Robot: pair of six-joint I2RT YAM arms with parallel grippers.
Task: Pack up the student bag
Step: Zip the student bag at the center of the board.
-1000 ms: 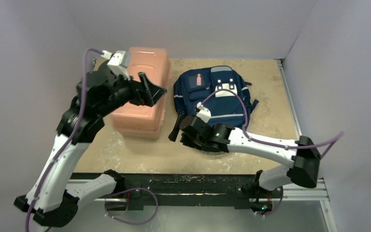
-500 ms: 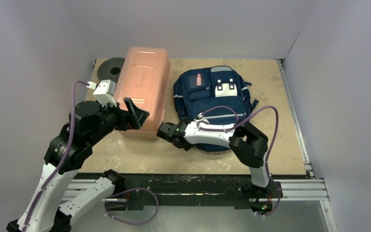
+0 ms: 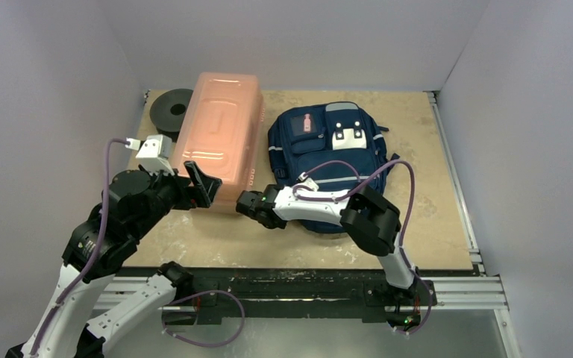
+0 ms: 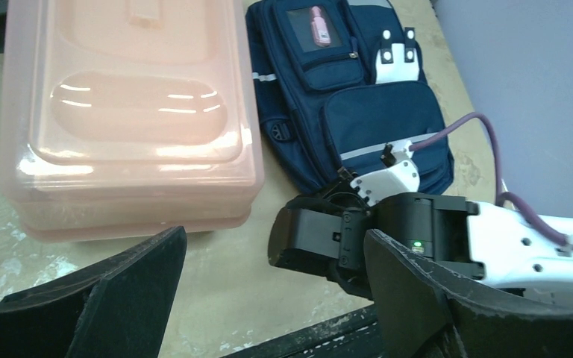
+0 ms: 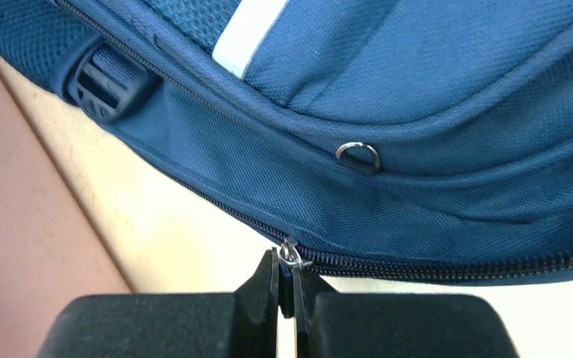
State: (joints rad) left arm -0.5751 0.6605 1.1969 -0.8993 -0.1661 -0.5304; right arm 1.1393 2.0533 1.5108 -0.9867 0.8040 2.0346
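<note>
The student bag point(image 3: 328, 149) is a navy backpack with grey stripes, lying flat on the table right of centre. My right gripper point(image 3: 245, 203) sits at its near left corner. In the right wrist view the bag's side point(image 5: 418, 89) fills the top, and my right gripper point(image 5: 287, 291) is shut on the metal zipper pull point(image 5: 289, 257) where the zip's closed teeth begin. My left gripper point(image 3: 201, 183) hangs open over the near end of the pink box point(image 3: 220, 142) and holds nothing. In the left wrist view it point(image 4: 274, 237) frames the right gripper's black body point(image 4: 321, 239) and the bag point(image 4: 343, 97).
The long pink translucent box point(image 4: 127, 112) lies just left of the bag, a narrow strip of table between them. A black disc point(image 3: 170, 110) sits at the back left corner. A strap buckle point(image 5: 104, 86) and a small metal ring point(image 5: 358, 155) show on the bag's side.
My right gripper has come down to the bag's near left corner and shut on the zipper pull. My left arm has drawn back toward the near edge, uncovering the black disc.
</note>
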